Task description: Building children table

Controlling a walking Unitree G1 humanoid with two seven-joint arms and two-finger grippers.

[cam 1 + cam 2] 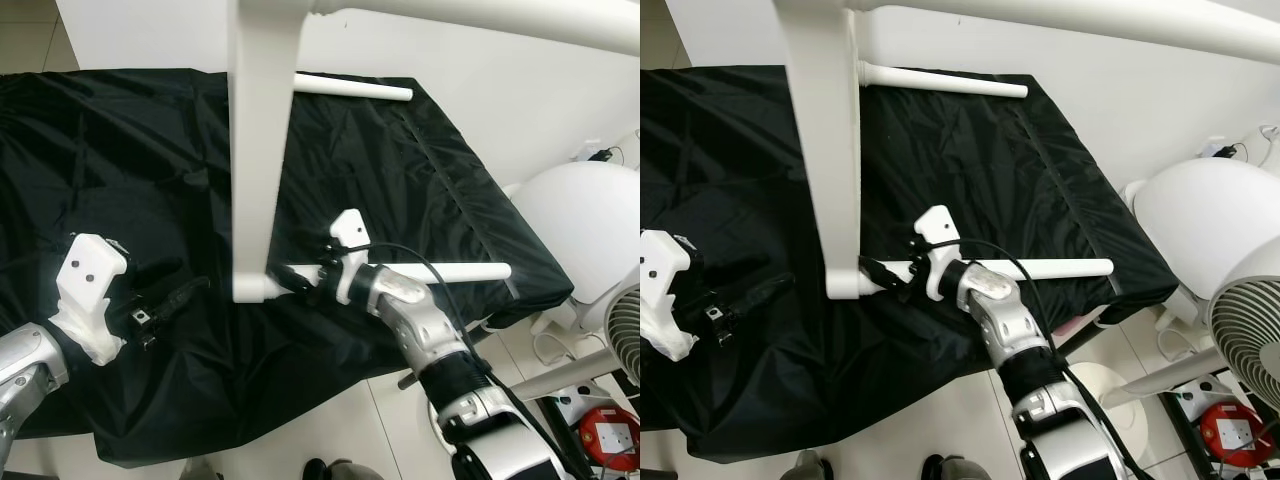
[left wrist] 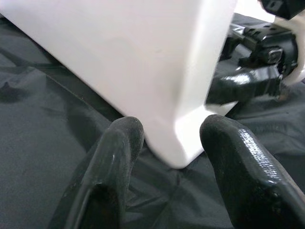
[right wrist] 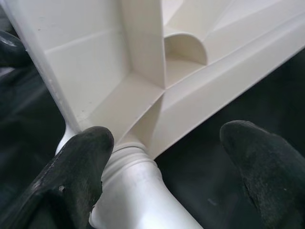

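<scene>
Nearest: right gripper (image 1: 300,283) at tabletop corner, fingers spread wide either side of white leg (image 1: 440,272), not clamped; threaded leg end sits at corner socket. Left gripper (image 1: 165,305) lies low on black cloth (image 1: 420,190), fingers apart, empty, near same corner. White tabletop (image 1: 262,140) stands tilted on edge. Second leg (image 1: 350,88) at far edge. Prob. light, stiff, slick plastic; best held mid-shaft. No containers.

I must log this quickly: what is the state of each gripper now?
Left gripper: open, fingers just short of the white table top's corner.
Right gripper: open around the white table leg.
</scene>
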